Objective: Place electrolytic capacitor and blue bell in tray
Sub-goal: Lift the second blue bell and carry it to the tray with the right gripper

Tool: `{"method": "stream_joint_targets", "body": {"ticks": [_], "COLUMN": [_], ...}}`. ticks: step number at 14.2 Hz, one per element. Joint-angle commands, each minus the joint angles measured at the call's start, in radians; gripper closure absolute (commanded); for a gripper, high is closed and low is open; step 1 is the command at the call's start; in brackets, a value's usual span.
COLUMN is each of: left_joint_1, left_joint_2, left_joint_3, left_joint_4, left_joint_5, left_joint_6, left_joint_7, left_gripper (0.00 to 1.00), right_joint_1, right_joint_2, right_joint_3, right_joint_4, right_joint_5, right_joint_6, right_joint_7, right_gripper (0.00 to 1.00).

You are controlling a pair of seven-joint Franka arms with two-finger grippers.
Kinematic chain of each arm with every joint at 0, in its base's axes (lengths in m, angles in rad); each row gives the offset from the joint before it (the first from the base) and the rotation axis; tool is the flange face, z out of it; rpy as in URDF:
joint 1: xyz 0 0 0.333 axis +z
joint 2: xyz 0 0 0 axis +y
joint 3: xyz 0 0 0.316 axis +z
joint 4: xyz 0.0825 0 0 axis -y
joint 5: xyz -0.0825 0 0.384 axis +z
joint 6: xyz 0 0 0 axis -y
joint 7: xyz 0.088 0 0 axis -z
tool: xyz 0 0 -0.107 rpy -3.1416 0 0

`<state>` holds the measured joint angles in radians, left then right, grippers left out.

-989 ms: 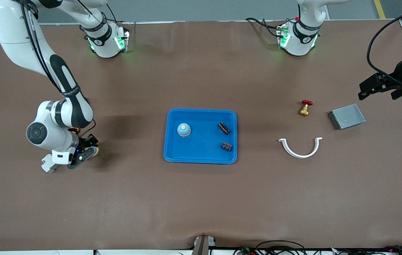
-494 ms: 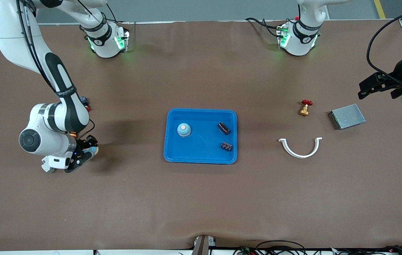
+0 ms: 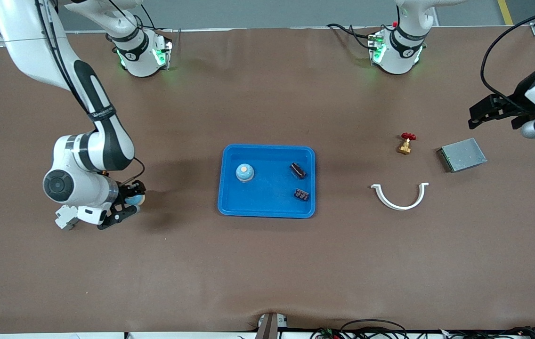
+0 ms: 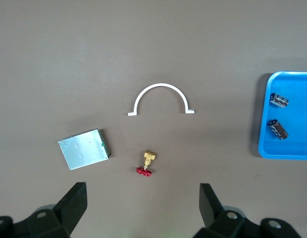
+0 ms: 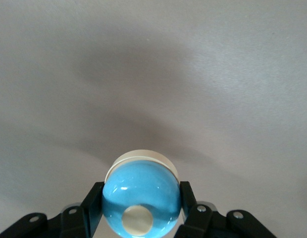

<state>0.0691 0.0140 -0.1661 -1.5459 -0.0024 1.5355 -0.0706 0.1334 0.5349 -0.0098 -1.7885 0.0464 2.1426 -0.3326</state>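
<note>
Gleaming glossy blue, the bell (image 5: 141,201) fills the right claw (image 5: 141,206).

Two blue bells: one (image 3: 245,173) in the tray, another (image 5: 141,199) clamped in the right gripper (image 3: 128,205). Two electrolytic capacitors, both in the tray: one (image 3: 298,170) farther from the front camera, one (image 3: 301,194) nearer. One blue tray (image 3: 267,207). One brass valve with a red handle (image 3: 406,143). One white half-ring clip (image 3: 400,196). One grey metal box (image 3: 462,155). Two arms, so two grippers; the left gripper (image 3: 492,111) spread wide with nothing in it
</note>
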Motion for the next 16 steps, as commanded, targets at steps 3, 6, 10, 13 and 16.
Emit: {"method": "stream_joint_targets", "body": {"ticks": [3, 6, 10, 13, 16], "left_joint_1": [0.005, 0.006, 0.011, 0.011, 0.011], "left_joint_2": [-0.025, -0.023, -0.023, -0.023, -0.023], "left_joint_3": [-0.006, -0.006, -0.004, -0.004, -0.004], "left_joint_4": [-0.016, -0.014, -0.014, -0.014, -0.014], "left_joint_5": [-0.013, -0.018, -0.016, -0.015, -0.013], "left_joint_6": [-0.008, -0.008, -0.009, -0.011, -0.012], "left_joint_7": [0.002, 0.002, 0.005, 0.005, 0.006], "left_gripper": [0.00, 0.00, 0.00, 0.00, 0.00], "right_joint_1": [0.087, 0.150, 0.254, 0.316, 0.373], "right_joint_2": [-0.023, -0.019, -0.012, 0.019, 0.077], "right_joint_3": [-0.002, -0.002, -0.004, -0.004, -0.004], "right_joint_4": [-0.005, 0.003, 0.035, 0.076, 0.151], "right_joint_5": [0.053, 0.115, 0.122, 0.122, 0.121], "right_joint_6": [-0.017, -0.004, 0.002, 0.011, 0.011], "right_joint_7": [0.205, 0.312, 0.505, 0.628, 0.763], "right_gripper": [0.76, 0.76, 0.77, 0.77, 0.77]}}
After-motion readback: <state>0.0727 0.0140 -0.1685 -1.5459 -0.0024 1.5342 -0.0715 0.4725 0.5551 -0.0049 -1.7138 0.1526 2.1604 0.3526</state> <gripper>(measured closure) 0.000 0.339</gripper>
